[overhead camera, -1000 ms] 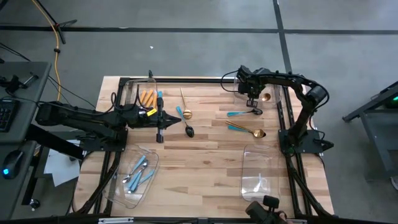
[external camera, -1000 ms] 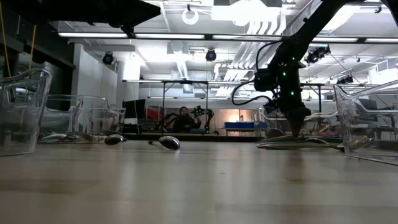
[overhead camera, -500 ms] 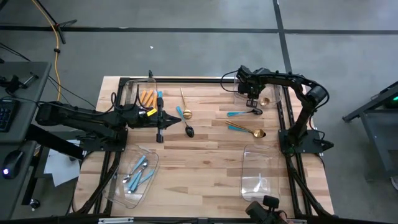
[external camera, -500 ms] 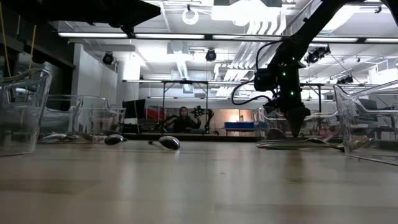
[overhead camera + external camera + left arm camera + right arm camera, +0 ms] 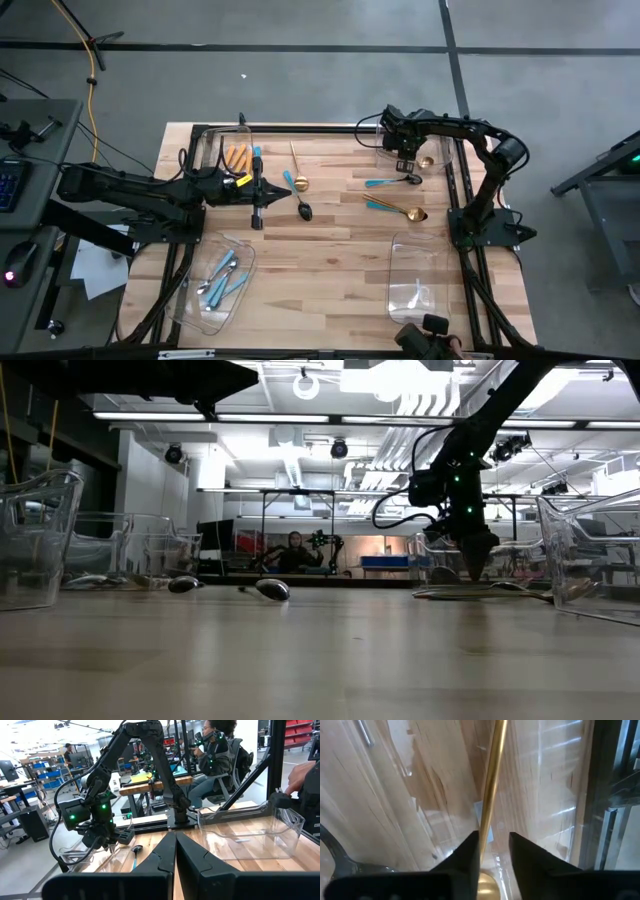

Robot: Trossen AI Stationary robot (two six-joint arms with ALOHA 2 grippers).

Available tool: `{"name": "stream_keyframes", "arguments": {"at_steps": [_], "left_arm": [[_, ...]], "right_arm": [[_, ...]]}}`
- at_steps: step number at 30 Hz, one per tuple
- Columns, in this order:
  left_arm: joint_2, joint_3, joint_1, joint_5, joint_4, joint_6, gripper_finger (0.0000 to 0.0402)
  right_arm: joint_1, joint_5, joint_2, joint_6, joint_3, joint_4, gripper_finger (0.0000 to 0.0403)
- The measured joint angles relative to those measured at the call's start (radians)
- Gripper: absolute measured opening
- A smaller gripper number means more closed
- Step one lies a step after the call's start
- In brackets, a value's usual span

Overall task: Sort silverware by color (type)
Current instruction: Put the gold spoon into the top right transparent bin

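My right gripper (image 5: 409, 160) points steeply down into the clear far-right bin (image 5: 441, 148), fingers open. A gold piece of silverware (image 5: 491, 790) lies on the bin's floor, its handle running out from between the fingers. My left gripper (image 5: 175, 845) is shut, level and holding nothing above the table's left middle (image 5: 280, 192). On the bare table lie a gold piece (image 5: 297, 168), a teal-handled black spoon (image 5: 300, 198), another teal-handled black one (image 5: 392, 181), and a teal and a gold one together (image 5: 400, 210). My right gripper has its fingers on either side of the gold piece's handle (image 5: 485, 837), close to its bowl, coming from above. The handle runs right beside one finger (image 5: 467, 855); whether they touch, I cannot tell. The piece rests on the bin's floor.
The far-left bin (image 5: 222, 150) holds orange-handled pieces (image 5: 236, 157). Light-blue-handled ones (image 5: 222, 275) lie in the near-left bin. A clear near-right bin (image 5: 415, 275) stands by the right arm's base. Black frame rails run along the table's edges. People sit in the room beyond.
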Motion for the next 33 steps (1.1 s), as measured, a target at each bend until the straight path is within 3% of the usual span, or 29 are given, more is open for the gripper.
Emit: {"name": "stream_keyframes", "arguments": {"at_steps": [8,13,26,33], "left_arm": [[0.0,0.0,0.0,0.0,0.0,0.0,0.0003],[0.0,0.0,0.0,0.0,0.0,0.0,0.0003],[0.0,0.0,0.0,0.0,0.0,0.0,0.0003],[0.0,0.0,0.0,0.0,0.001,0.0,0.0003]], "right_arm": [[0.0,0.0,0.0,-0.002,0.0,0.0,0.0172],[0.0,0.0,0.0,-0.011,0.002,0.0,0.0206],[0.0,0.001,0.0,-0.017,0.005,-0.007,0.0211],[-0.002,0.062,-0.006,0.014,0.084,-0.169,0.0211]]}}
